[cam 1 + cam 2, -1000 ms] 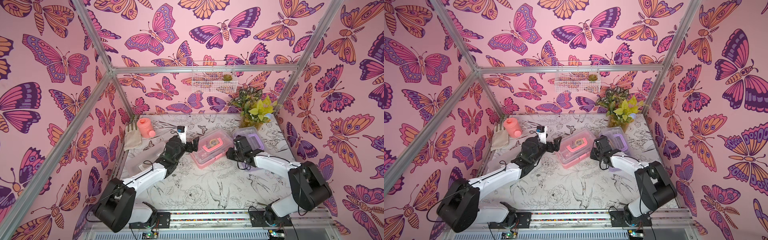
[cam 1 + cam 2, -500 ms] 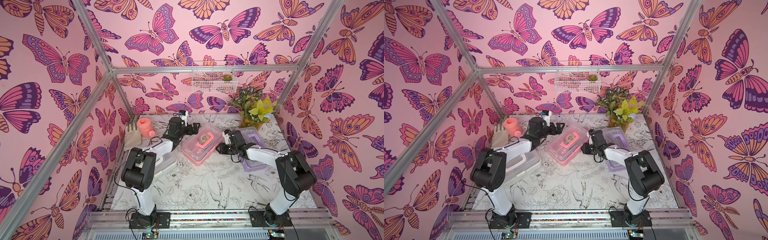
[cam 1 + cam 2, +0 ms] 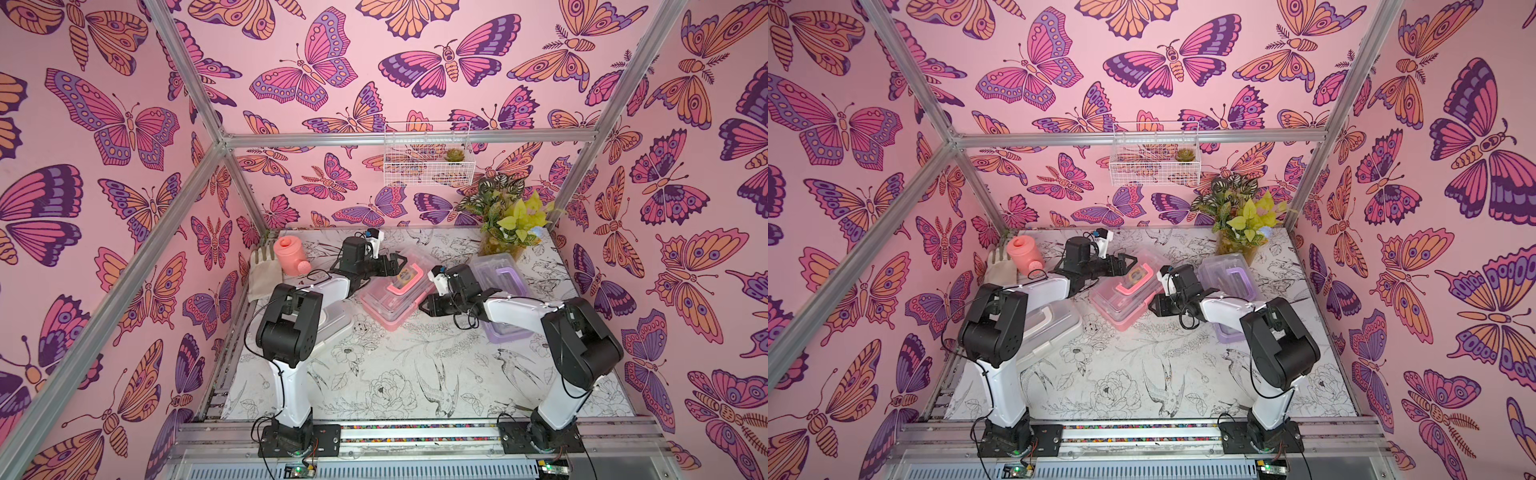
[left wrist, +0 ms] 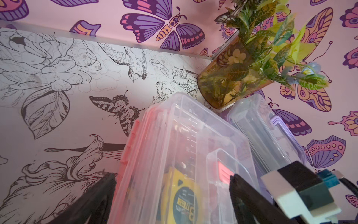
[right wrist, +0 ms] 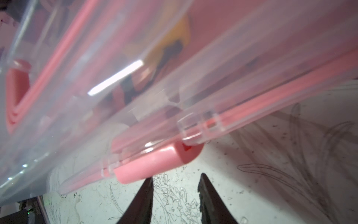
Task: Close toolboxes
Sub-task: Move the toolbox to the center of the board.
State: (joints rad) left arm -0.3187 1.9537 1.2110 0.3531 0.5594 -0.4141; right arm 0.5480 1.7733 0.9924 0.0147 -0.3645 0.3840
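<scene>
Works on the pink toolbox [image 3: 392,299] in the middle of the table [image 3: 415,374], between the white toolbox [image 3: 332,322] and the purple toolbox [image 3: 505,291]. Reaches over its far end with the left gripper [image 3: 395,263], jaws spread wide, one on each side of the clear lid [image 4: 186,135]. Grabs nothing there; cannot tell if the fingers [image 4: 242,194] touch the plastic. Looks set to press the lid down or stop the box from sliding.

Points in low at the near side with the right gripper [image 3: 427,308], jaws partly apart and empty, tips just beside the pink latch [image 5: 155,164]. Probably means to push that latch up so the lid snaps shut.

Stretches the left arm far out, elbow high above the white toolbox. Reaches the right arm down across the purple toolbox from a raised elbow. Cannot tell if the white and purple lids are latched.
</scene>
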